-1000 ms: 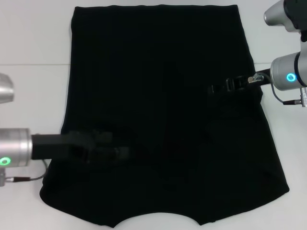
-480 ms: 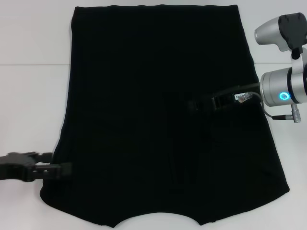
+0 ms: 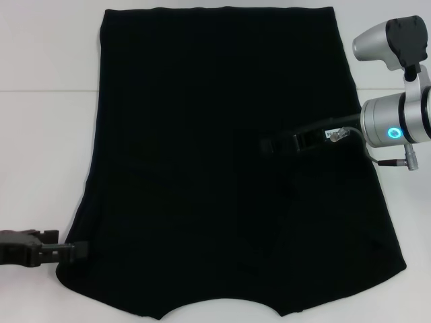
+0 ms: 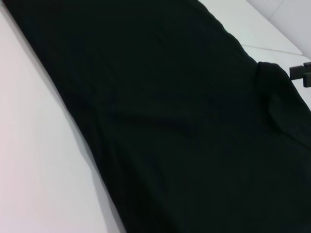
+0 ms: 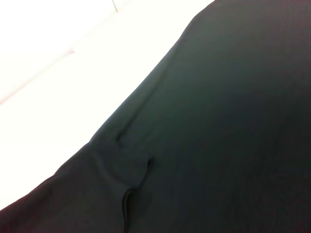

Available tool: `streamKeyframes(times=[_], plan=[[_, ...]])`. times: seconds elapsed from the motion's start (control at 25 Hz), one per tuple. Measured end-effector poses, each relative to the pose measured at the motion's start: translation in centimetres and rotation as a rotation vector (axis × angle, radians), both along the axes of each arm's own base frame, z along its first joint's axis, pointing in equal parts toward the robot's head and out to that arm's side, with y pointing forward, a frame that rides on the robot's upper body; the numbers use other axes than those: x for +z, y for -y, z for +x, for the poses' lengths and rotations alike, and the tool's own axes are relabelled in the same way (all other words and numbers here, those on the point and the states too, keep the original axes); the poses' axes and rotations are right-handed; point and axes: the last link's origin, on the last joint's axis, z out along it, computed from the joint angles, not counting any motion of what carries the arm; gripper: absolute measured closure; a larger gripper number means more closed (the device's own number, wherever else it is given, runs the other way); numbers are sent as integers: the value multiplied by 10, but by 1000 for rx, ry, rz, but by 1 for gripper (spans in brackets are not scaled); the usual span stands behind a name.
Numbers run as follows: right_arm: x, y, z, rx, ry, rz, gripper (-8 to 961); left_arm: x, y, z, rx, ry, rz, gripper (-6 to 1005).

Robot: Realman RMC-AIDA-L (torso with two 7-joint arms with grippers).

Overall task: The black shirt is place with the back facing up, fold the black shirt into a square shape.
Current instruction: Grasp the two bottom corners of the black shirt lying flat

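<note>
Shirt (image 3: 222, 161) lies flat across the table (image 3: 40, 134), sides folded inward. Left gripper (image 3: 71, 252) sits low at its near-left edge, probably clearing off; right gripper (image 3: 273, 144) reaches over mid-shirt. Finger state of each: left open, right cannot tell.

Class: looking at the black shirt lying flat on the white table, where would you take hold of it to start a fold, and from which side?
Grip the black shirt at its near left corner, coming in from the left. That edge lies flat and exposed beside the left hand.
</note>
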Motion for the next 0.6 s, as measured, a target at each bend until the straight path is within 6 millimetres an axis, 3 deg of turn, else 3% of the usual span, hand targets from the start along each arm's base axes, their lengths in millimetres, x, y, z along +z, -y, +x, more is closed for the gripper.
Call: streamKeyframes(times=[0.56,0.6], plan=[[1,-1,2,-9,2,12,369,-8,-3,-7,68,-26,-25,152],[2,-1,2,-9,2,12,369,-8,-3,-7,68,-27,-26,189]])
